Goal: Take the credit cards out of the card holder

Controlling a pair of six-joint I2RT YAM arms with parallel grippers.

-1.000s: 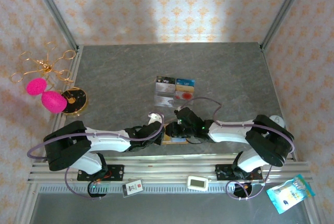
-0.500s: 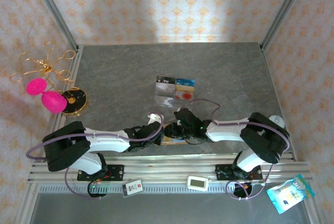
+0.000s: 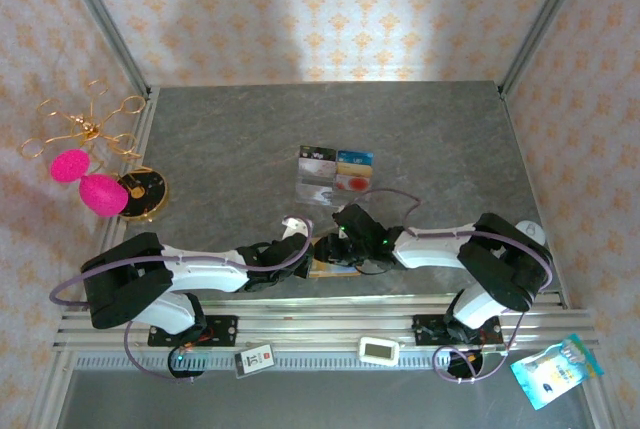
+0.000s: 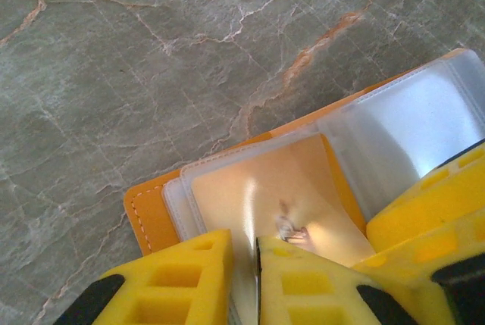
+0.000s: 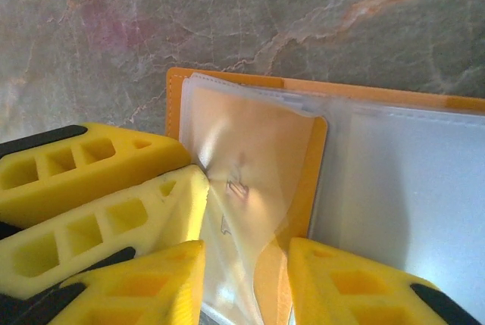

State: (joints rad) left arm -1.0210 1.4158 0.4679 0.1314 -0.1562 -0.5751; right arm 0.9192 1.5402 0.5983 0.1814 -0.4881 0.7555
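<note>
Bright even light, white glare on clear sleeves (image 4: 424, 113), near yellow fingers (image 5: 98, 173) softly blurred

A grey, veined, marble-look surface (image 3: 220, 149) carries a clear acrylic compartment tray (image 3: 316, 192) near its middle. At its left edge a gold wire stand (image 3: 88, 127) rises beside two bright pink egg shapes (image 3: 103, 194) and a round black-and-gold disc (image 3: 143, 190). A small white digital display (image 3: 379, 350) sits on the near rail, and a blue-and-white packet (image 3: 557, 370) lies at the far right.
</note>
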